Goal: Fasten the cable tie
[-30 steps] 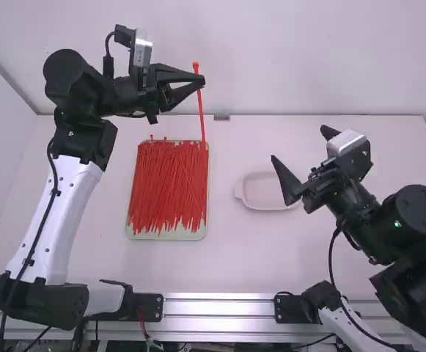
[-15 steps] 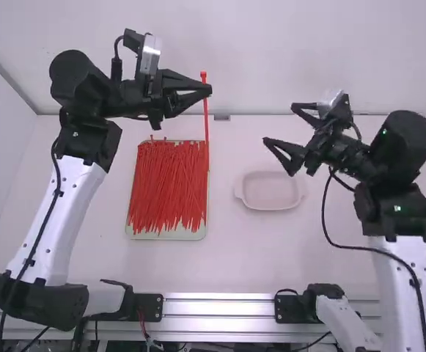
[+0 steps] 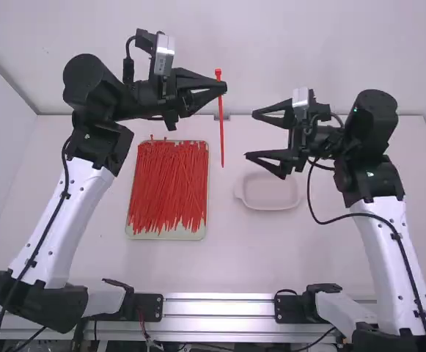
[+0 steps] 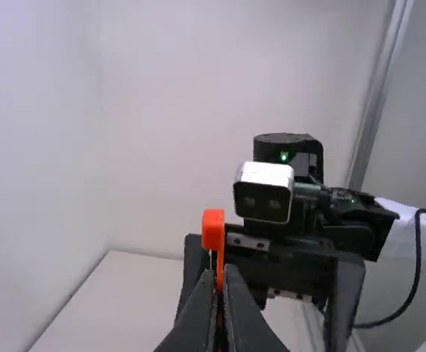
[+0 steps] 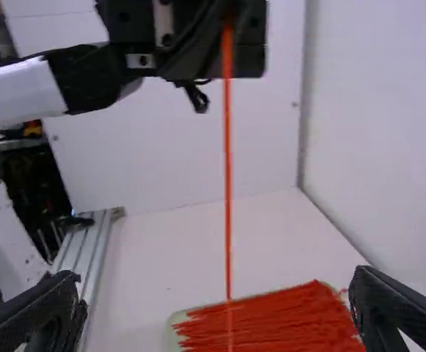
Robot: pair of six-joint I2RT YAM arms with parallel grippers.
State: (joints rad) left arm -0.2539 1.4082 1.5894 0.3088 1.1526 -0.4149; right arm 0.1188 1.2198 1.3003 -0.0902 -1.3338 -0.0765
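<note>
- The left gripper [image 3: 217,86] carries the cable tie [image 3: 221,128] farther toward the table's middle and slightly higher
- The right gripper [image 3: 251,135] sinks slightly and swings round to face the tie, now near it

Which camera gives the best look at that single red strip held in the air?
The high view: the cable tie hangs whole, head to tip, from the left gripper. The right wrist view shows its long strap close up; the left wrist view, its head.
</note>
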